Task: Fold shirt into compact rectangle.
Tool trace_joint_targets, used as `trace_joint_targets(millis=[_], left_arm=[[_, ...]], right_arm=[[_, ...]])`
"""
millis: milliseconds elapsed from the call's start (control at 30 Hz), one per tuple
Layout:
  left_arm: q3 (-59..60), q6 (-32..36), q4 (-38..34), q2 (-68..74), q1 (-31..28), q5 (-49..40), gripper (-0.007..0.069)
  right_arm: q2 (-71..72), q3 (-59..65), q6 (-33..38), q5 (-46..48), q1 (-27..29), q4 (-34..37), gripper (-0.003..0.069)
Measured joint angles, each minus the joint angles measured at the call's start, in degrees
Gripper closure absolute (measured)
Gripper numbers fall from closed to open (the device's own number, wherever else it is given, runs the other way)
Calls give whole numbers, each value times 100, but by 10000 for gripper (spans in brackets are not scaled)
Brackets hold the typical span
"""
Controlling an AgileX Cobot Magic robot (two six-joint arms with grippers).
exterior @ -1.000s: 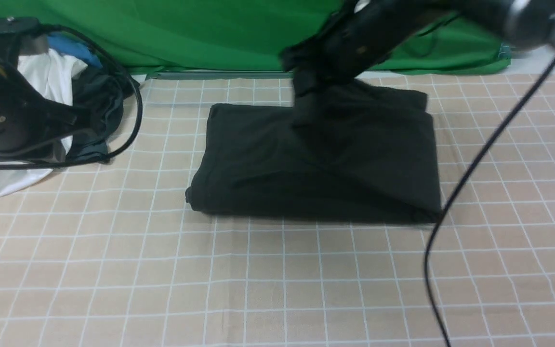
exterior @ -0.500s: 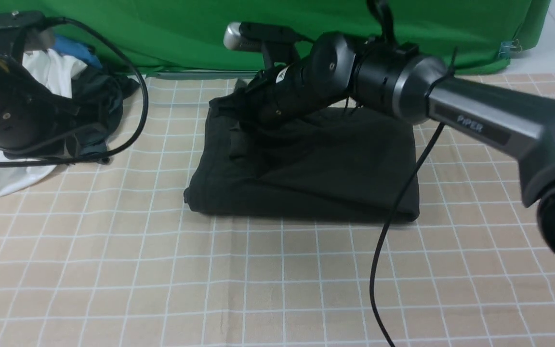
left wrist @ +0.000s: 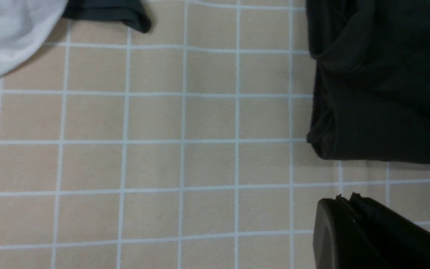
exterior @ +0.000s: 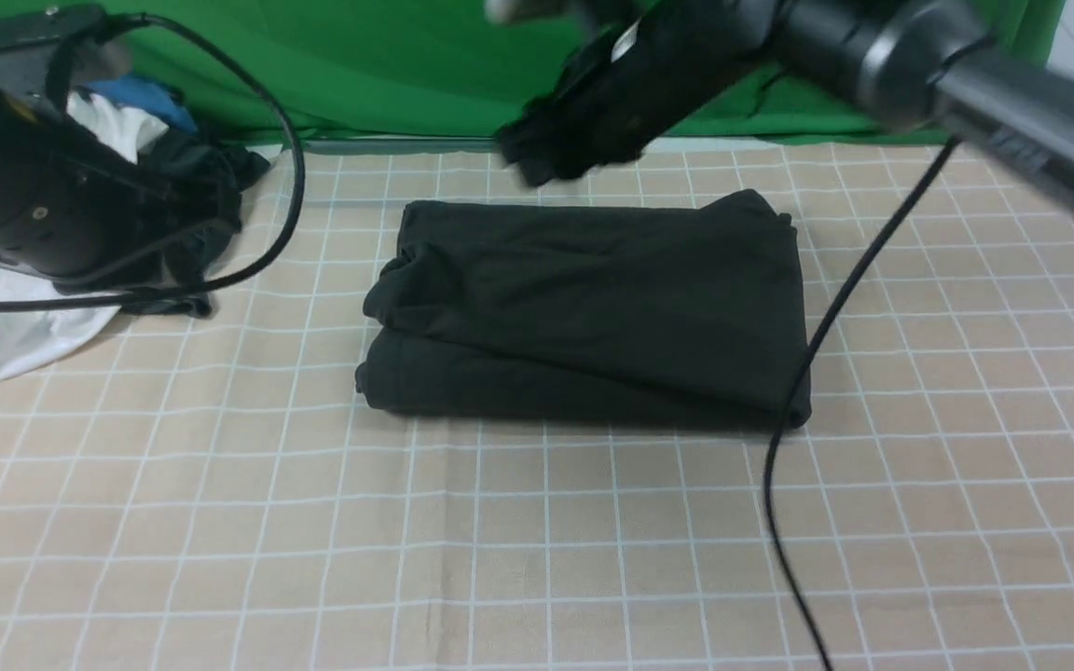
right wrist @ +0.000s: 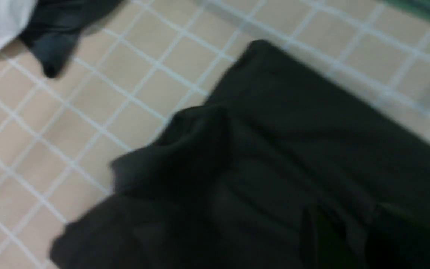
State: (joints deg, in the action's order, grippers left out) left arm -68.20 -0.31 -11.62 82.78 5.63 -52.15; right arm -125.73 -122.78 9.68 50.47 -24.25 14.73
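Looks to be the tail end of the folding. The black shirt (exterior: 593, 308) lies at the centre of the front view on the checked surface (exterior: 537, 559) as a rough rectangle, with two layers stacked along the lower edge.

- **Right fingers:** The right fingers (exterior: 537, 163) hang blurred at upper centre, above the shirt's far edge and seemingly clear of it, with no cloth trailing from them. Cannot tell whether parted or pressed together.
- **Left fingers:** The left fingers (left wrist: 330, 224) are clenched on nothing, parked over bare surface just off the shirt's left corner in the left wrist view.

**Next move, by judgement:** either pull both arms away or tidy the left end.
- Bulges at centre-left of the frame, where the top layer rolls over and sits off the lower one.
- Pokes up in a small peak at the upper right corner.
- Calls for a light press or a short tug there, not another big fold.

**Edges and room:**
- Lower and right edges of the shirt lie fairly straight.
- Plenty of bare surface across the whole lower half and at right.
- Tighter at upper left, where a clothes pile (exterior: 155, 177) and a white garment (exterior: 15, 335) sit beneath the left arm (exterior: 24, 205) — well apart from the shirt, with open squares between.
- Worth watching the black cable (exterior: 807, 373), which crosses the shirt's right edge in the picture and could drag that corner on a sweep.
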Motion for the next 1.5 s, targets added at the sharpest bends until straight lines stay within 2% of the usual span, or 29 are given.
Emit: trace_joint_targets(millis=[67,133,300,433,533,600,733,900,933,967,1067,1100,1300,1400,1500], left_arm=[[0,130,-199,168,0,6,606],[-7,219,-359,314,0,11,606],[-577,410,-606,1228,0,-239,606],[-1475,431,-631,1889,7,-443,606],[-2459,438,-753,2552,7,-444,603],[-2860,461,-737,2863,7,-444,599],[-3491,472,-600,3407,7,-444,515],[-3665,690,-540,3877,17,-363,342],[-3664,789,-540,3973,38,-343,288],[-3664,810,-540,3989,38,-343,288],[-3672,1107,-540,4222,167,-344,169],[-3673,1124,-540,4259,204,-344,151],[-3695,1197,-545,4373,412,-183,99],[-3702,1216,-540,4373,459,-149,105],[-3702,1222,-540,4387,496,-176,141]], right_arm=[[66,-149,69,321,301,-121,591],[93,-202,102,535,500,-160,613],[36,-218,131,1017,1222,-250,600],[-100,-218,383,1049,1436,-282,483],[-425,-218,764,1029,1413,-255,316],[-611,-218,879,981,1366,-168,275],[-862,-218,1173,844,1226,-39,247],[-981,-218,1761,682,993,-37,243],[-981,-212,1822,663,953,-100,242],[-981,-212,1838,665,940,-129,242],[-981,-212,1935,619,893,-420,242],[-981,-212,1941,632,893,-457,242],[-992,-212,2188,774,886,-556,242],[-1068,-212,2285,831,857,-569,242],[-1208,-212,2332,824,829,-574,242]])
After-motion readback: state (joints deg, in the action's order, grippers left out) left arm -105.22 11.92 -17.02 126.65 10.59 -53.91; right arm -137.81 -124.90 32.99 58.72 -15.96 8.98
